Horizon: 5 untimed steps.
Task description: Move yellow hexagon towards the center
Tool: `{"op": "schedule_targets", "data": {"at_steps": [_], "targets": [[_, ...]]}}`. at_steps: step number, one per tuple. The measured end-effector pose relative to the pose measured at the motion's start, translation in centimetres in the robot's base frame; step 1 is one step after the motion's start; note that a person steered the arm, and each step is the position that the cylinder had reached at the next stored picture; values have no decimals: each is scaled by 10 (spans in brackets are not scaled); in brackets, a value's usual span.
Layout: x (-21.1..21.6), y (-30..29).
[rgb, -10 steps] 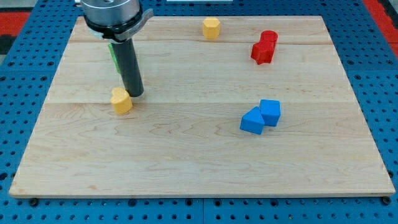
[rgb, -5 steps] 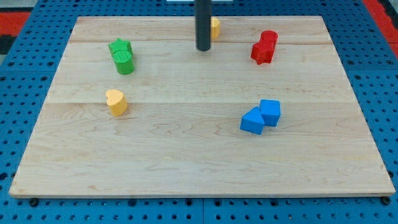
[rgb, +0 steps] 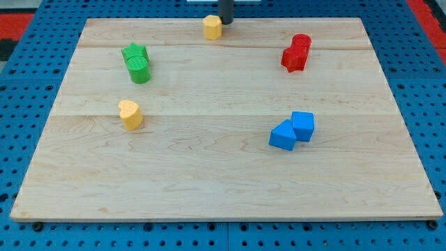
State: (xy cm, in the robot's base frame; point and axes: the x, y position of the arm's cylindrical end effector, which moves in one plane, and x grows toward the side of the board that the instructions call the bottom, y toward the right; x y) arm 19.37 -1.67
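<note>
— Where is the rod?
— Upright at the view's top edge of the tabletop (rgb: 223, 174); my tip (rgb: 226, 22) sits just right of the yellow hexagon (rgb: 212, 27), touching or nearly so.
— Any gripper?
— None, only the bare rod.
— And the hexagon?
— Near the top edge, well above the centre, between the green blocks (rgb: 137, 63) and red blocks (rgb: 296, 52).

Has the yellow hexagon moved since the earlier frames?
Yes. The yellow hexagon has slid toward the view's left along the board's top edge, farther from the red blocks; my tip is at its right.
</note>
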Motion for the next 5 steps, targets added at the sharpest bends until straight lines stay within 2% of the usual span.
{"op": "schedule_targets", "data": {"at_steps": [1, 2, 5], "targets": [[0, -39], [3, -44], [82, -24]]}}
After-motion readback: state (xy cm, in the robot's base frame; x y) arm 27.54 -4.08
